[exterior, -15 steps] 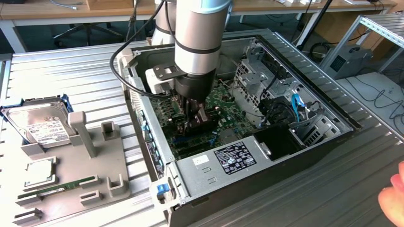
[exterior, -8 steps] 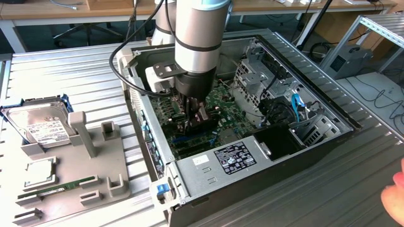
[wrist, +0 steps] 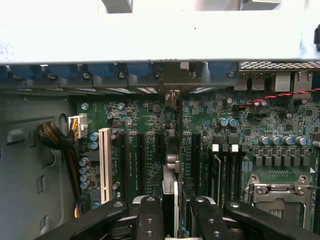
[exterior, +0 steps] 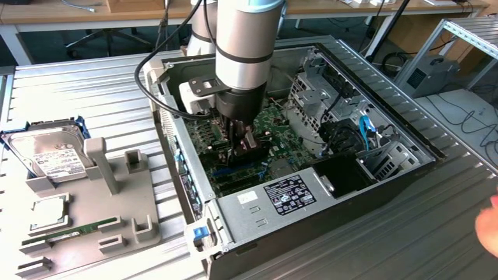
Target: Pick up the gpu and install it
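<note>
Inside the open computer case, the arm reaches straight down over the motherboard. Its gripper has two black fingers clamped on the gpu, which stands on edge between them. The card's long axis runs along the expansion slots, toward the case's rear wall. One white slot lies beside several black ones. Farther off, at the exterior view's left, one hard drive rests on a grey tray.
</note>
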`<state>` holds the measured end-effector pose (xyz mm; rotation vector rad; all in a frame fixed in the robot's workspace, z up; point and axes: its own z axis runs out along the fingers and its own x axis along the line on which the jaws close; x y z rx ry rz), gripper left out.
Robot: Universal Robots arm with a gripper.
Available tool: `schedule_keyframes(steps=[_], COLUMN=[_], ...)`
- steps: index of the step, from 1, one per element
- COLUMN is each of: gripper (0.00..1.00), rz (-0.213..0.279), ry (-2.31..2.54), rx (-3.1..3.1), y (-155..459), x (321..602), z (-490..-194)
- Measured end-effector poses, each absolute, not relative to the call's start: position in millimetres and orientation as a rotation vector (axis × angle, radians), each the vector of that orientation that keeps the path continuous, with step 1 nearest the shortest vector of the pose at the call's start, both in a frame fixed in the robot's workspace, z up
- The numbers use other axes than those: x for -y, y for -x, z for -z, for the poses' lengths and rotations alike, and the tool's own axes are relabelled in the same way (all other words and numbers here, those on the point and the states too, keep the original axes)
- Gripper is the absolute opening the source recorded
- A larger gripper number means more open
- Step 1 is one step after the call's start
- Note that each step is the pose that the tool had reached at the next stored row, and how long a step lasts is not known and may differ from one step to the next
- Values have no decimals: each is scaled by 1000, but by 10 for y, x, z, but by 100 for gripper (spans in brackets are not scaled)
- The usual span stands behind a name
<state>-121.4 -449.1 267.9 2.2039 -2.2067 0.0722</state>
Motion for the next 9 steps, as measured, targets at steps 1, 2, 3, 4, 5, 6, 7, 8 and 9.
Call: schedule_keyframes(steps=[1, 2, 3, 4, 5, 6, 7, 8, 9], gripper=[26, 26, 26, 26, 26, 26, 26, 26, 26], rz=[-72, -72, -70, -68, -66, -65, -63, -62, -61], ry=[-2204, -2204, -2205, -2206, -2207, -2207, -2208, -2209, -2209], rx=[2207, 2207, 2208, 2209, 2210, 2210, 2211, 2212, 2212], y=[1214, 1214, 1214, 1213, 1214, 1214, 1214, 1213, 1213], x=[4489, 4489, 4487, 4484, 4479, 4477, 4471, 4467, 4465], z=[-2678, -2677, -2675, -2671, -2669, -2669, -2668, -2667, -2667])
